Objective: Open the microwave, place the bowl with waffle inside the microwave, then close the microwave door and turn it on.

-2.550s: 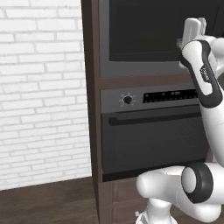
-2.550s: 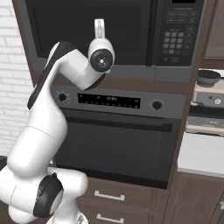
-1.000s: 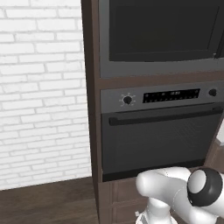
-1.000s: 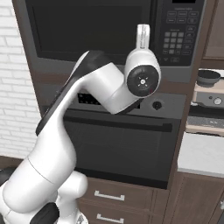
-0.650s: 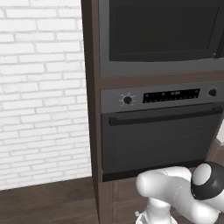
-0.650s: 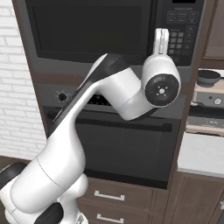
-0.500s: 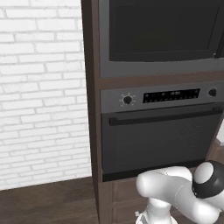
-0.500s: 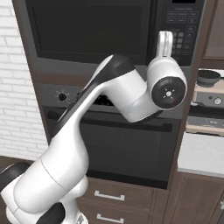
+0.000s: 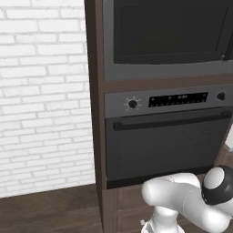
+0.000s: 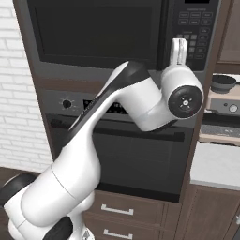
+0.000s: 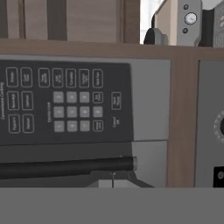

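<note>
Item 1, far left of the right base view: white brick wall (image 10: 9,93), with a strip of dark wood floor (image 9: 45,209) below it in the left base view.

Item 2, upper centre: the microwave (image 10: 117,70), grey frame set in a brown wood cabinet (image 9: 93,113). The microwave door (image 10: 93,30), wide dark glass, sits flush in its frame, so it reads as shut. In the hand view, which is rolled on its side, a dark bar handle (image 11: 65,167) runs across the lower left.

Item 3, upper right of the right base view: the keypad (image 10: 194,28), dark panel with rows of grey buttons (also large at the left of the hand view).

Item 4, just in front of that keypad: the hand (image 10: 177,47), pointing up, its two pale fingers pressed together with nothing between them. It hangs beside the door's right edge; contact cannot be judged.

Item 5, centre: the oven (image 9: 168,141), with round knob, display strip and bar handle.

Item 6, right edge: a pale desk (image 10: 218,166), with a dark pan (image 10: 222,83) on a coffee machine above it.

Progress, as judged: the turning-on step is in hand. Only starting the microwave remains.
</note>
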